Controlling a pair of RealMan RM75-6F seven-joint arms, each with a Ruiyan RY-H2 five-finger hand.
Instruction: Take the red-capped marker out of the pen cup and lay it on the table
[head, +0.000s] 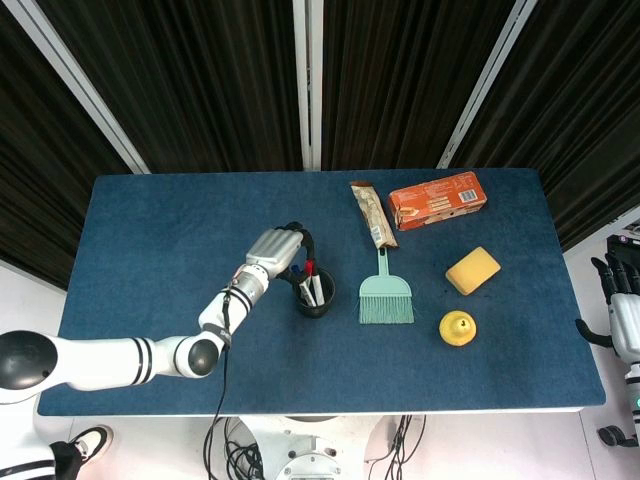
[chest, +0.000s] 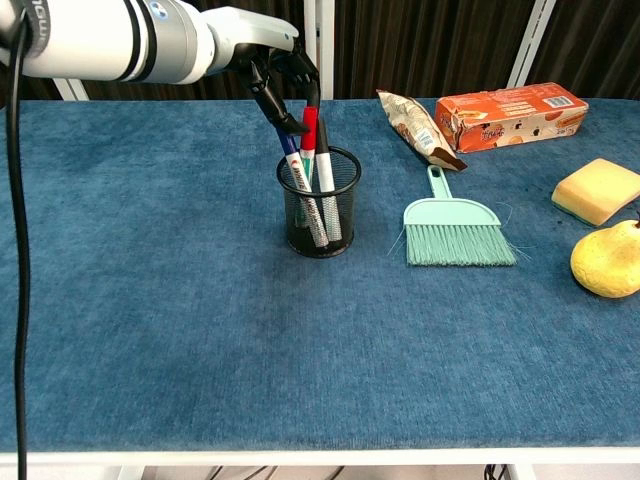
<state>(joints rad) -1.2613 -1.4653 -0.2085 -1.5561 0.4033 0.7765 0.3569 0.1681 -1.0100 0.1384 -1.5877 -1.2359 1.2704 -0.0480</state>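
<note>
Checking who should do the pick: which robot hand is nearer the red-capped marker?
Left. The left robot hand is right at the red-capped marker in the pen cup; the right robot hand hangs beyond the table's right edge.

Markers (chest: 312, 160) are standing in the cup (chest: 318, 205) at the table's (chest: 150, 330) centre; a brush (chest: 450, 232) is lying at its three o'clock, a box (chest: 510, 113) at two o'clock.
</note>
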